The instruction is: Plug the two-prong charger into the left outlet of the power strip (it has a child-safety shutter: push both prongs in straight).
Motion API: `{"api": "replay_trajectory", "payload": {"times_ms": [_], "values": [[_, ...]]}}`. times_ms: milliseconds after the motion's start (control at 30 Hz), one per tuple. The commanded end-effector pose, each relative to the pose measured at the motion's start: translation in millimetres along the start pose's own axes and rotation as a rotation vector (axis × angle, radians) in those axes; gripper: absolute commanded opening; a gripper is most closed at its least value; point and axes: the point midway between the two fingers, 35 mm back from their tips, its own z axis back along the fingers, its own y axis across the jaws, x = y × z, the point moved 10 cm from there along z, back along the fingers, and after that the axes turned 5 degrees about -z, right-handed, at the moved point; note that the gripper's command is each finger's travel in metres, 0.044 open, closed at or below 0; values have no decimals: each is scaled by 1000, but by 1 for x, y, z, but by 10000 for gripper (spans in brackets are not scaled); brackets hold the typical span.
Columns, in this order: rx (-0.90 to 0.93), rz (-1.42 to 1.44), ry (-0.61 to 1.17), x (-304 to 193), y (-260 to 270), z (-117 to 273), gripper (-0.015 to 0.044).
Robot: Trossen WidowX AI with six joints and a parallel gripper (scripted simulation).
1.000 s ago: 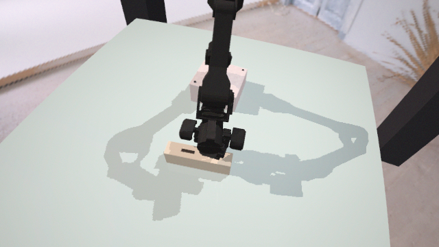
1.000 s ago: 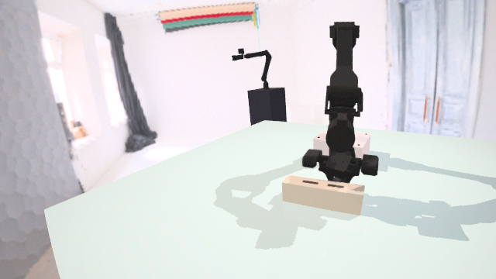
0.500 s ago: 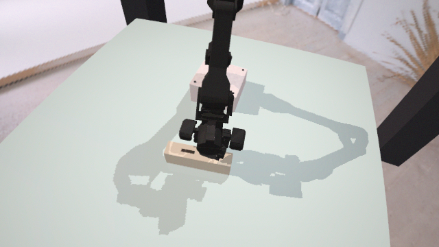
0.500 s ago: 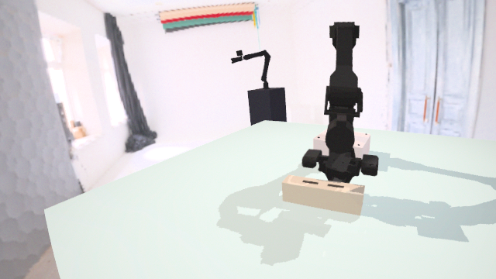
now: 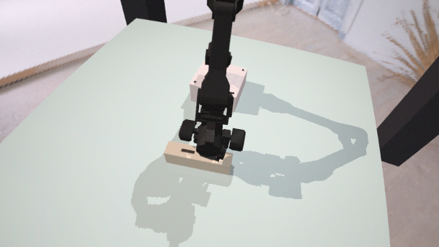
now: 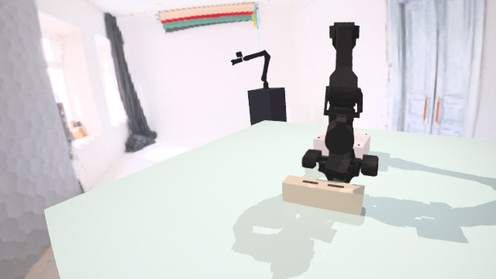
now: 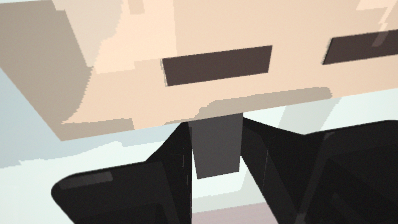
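Left to right, I list 1 tan power strip (image 5: 197, 164) (image 6: 322, 195) (image 7: 300, 75), slots upward; 1 grey charger (image 7: 217, 150) by its far edge, right part, clamped in my gripper (image 5: 217, 158) (image 6: 342, 180) (image 7: 207, 121), presumably keeping 2 prongs straight.

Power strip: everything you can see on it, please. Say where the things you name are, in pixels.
The power strip (image 5: 199, 165) (image 6: 322, 198) (image 7: 220, 30) is a plain tan, matte-looking long block, plastic or wood unclear. It sits level on the pale green table (image 5: 86, 120) (image 6: 155, 213) (image 7: 25, 200), its two dark slots (image 5: 187, 151) (image 6: 310, 182) (image 7: 217, 66) facing up. No cord shows. Shadows cross its top. Whether the claw (image 5: 210, 156) (image 6: 339, 179) (image 7: 207, 121) or charger (image 7: 218, 150) touches it, I can't tell.
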Motion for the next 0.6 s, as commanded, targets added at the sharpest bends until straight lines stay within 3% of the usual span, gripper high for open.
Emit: {"api": "replay_trajectory", "payload": {"times_ms": [0, 567], "values": [[7, 4, -39, 10, 2, 5, 0], [7, 4, -39, 17, 2, 7, 0]]}}
